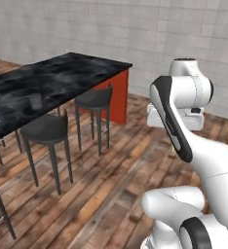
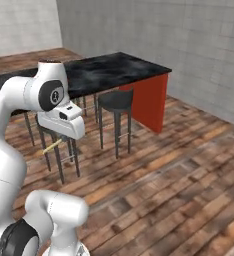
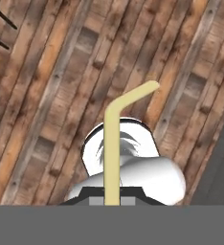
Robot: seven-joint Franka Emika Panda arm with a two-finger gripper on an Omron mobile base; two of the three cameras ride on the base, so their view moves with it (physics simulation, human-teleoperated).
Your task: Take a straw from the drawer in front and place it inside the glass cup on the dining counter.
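1. Gripper (image 2: pixel 59 142) hung closed on the straw (image 3: pixel 112 153) below the white hand, above the plank floor, well short of the dining counter.
2. In the hand view, straw ran up from the bottom edge as a pale yellow-tan stick, then bent to the right into a short tip; fingertips themselves showed on either side of it near the bottom edge.
3. In the right base view, saw a thin pale sliver of that straw poking out left and down beneath the hand, in front of a stool's legs.
4. Under all of it, wooden floor (image 1: pixel 111 180) of mixed brown, orange and grey planks, laid on a diagonal across both base views.
5. Farther on, dark round stools (image 1: pixel 47 129) on thin dark legs stood in a row along the near side of the counter, seats tucked just under its edge.
6. Dining counter (image 1: pixel 62 73) lay beyond as a long black slab with pale veining, closed at its far end by a red end panel (image 2: pixel 151 102) reaching down to the floor.
7. Glass cup (image 1: pixel 35 101) stood upright on the slab near its front edge, grey-tinted and hard to pick out against the black top, well apart from the straw.
8. Behind everything, wall (image 1: pixel 150 29) of pale grey tiles, meeting another such wall at a corner in the right base view.
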